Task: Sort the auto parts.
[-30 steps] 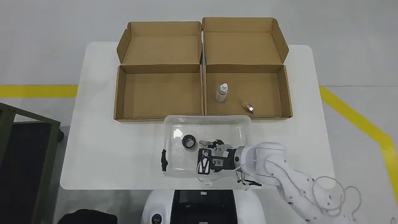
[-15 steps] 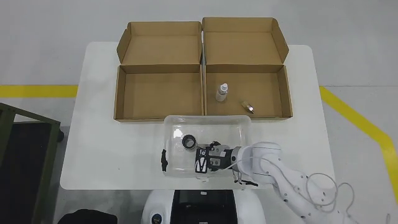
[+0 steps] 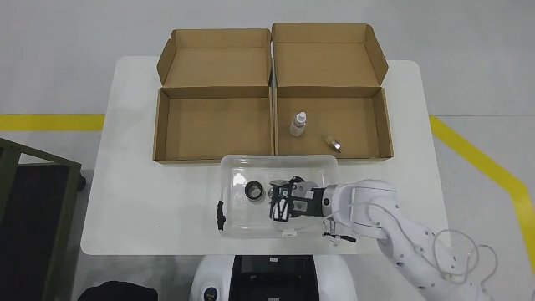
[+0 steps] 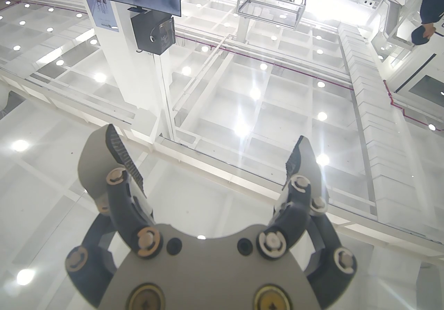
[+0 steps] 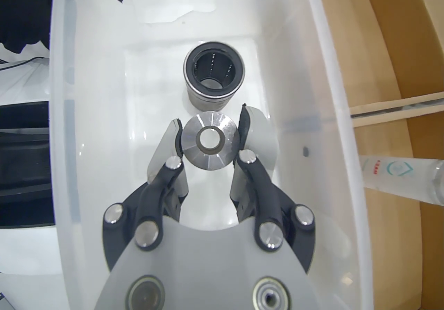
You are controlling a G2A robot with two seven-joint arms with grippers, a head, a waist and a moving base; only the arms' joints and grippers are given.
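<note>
right claw [image 5: 210, 126] clamped on steel bushing [image 5: 227, 148] inside clear bin [image 5: 322, 47]. step: pick. next: lift clear of bin wall, carry to cardboard box [image 3: 359, 117]. left claw [image 4: 206, 137] empty, spread wide.

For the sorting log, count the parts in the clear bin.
2: a black-rimmed bearing stands in the clear bin; beside it, a silver bushing in the right gripper. More may hide beneath.

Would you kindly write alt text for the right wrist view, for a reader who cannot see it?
The right gripper holds a silver metal ring between its fingers, within a clear plastic bin. Just past the fingertips a black-rimmed cylindrical sleeve stands on end on the bin's floor, and a cardboard box lies beside the bin.
</note>
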